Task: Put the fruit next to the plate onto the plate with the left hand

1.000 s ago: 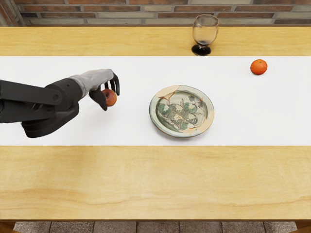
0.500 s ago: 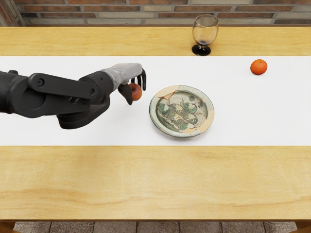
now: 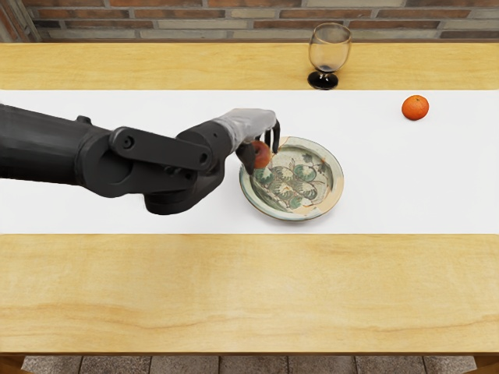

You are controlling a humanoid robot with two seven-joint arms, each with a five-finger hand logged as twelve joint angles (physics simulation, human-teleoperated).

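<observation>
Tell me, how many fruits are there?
2. A reddish fruit is held by the left hand over the left edge of the plate; an orange lies on the white runner, far right. None seems hidden.

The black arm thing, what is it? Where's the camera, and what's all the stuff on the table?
That black arm belongs to a robot shaped a bit like a person. It is not real metal: the picture is drawn by a computer that pretends to be a robot world. The camera sits in the robot's head and looks down at a wooden table, so you see what the robot sees.

At the arm's end is the left robot hand, with five fingers like yours. Its fingers are curled around a small red fruit, held at the left edge of a painted plate.

A white cloth runs across the table under the plate. At the back stands an empty glass, and far to the right lies a round orange fruit. The robot's other arm is out of the picture.
</observation>
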